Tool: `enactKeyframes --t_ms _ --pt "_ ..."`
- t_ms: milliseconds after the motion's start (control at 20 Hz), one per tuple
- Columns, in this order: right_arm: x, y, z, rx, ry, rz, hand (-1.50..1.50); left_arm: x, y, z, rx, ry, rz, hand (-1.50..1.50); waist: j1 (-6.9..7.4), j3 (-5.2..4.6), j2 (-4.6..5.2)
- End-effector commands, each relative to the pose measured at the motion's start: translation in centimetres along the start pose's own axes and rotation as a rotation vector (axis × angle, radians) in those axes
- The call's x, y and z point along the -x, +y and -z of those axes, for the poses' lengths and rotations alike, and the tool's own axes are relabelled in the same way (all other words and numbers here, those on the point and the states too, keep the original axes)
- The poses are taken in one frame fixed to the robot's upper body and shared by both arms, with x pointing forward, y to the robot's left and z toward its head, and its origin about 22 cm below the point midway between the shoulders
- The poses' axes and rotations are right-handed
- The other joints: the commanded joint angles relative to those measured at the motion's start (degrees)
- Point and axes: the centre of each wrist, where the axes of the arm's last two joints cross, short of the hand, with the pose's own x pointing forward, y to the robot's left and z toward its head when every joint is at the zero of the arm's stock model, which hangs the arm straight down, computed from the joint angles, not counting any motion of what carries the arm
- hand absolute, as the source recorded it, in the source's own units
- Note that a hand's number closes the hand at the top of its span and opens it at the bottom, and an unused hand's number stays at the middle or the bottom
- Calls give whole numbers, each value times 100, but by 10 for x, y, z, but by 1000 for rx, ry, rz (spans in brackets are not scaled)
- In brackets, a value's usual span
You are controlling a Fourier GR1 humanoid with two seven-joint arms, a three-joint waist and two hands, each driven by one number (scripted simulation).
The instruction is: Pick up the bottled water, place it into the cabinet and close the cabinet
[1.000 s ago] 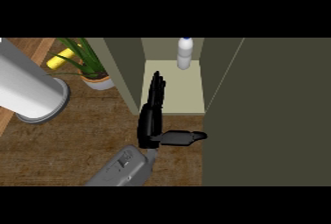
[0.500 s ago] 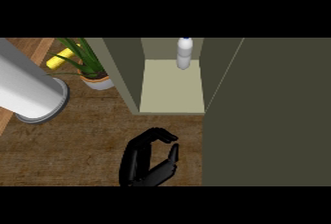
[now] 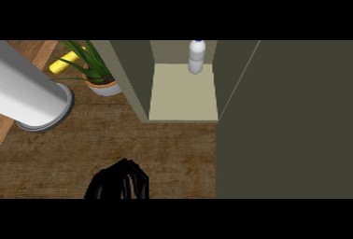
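The bottled water (image 3: 196,56), white with a blue cap, stands upright at the back of the cabinet's pale shelf (image 3: 183,98). The cabinet door (image 3: 289,121) is swung open and fills the right side of the view. My left hand (image 3: 121,182) shows at the lower edge over the wooden counter, well short of the cabinet. Its fingers are curled and hold nothing. My right hand does not show.
A large grey cylinder (image 3: 31,95) slants in from the upper left. A potted plant (image 3: 96,74) stands beside the cabinet's left wall (image 3: 131,79), with a yellow object (image 3: 63,63) behind it. Brown wooden counter (image 3: 172,149) lies between my hand and the cabinet.
My left hand has drawn back from the cabinet's mouth to the lower edge, and its fingers have curled in. The bottle has stayed on the shelf.
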Motion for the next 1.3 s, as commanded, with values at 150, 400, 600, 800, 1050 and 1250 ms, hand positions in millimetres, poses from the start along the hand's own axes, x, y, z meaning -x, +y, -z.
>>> enactKeyframes --t_ms 150,400,600,800,1050,1250 --pt "-46 42 24 -242 -28 -151 150 -34 48 -15 3 -27 66 150 34 -16 -20" --pt "-46 53 28 -282 -72 -177 150 -49 67 -18 -22 -31 2 -150 -68 -34 -40" --pt "-46 56 32 -342 -45 -153 150 -75 82 -16 -44 -72 30 -150 38 -38 -54" --pt "-43 61 38 -391 -51 -129 150 -86 104 -22 -67 -75 67 -150 94 -59 -72" --pt "-41 65 50 -468 -58 -127 150 -91 117 -30 -84 -58 72 -150 117 -87 -85" --pt "-40 67 59 -523 -54 -129 150 -96 117 -41 -69 -44 38 -150 201 -102 -138"
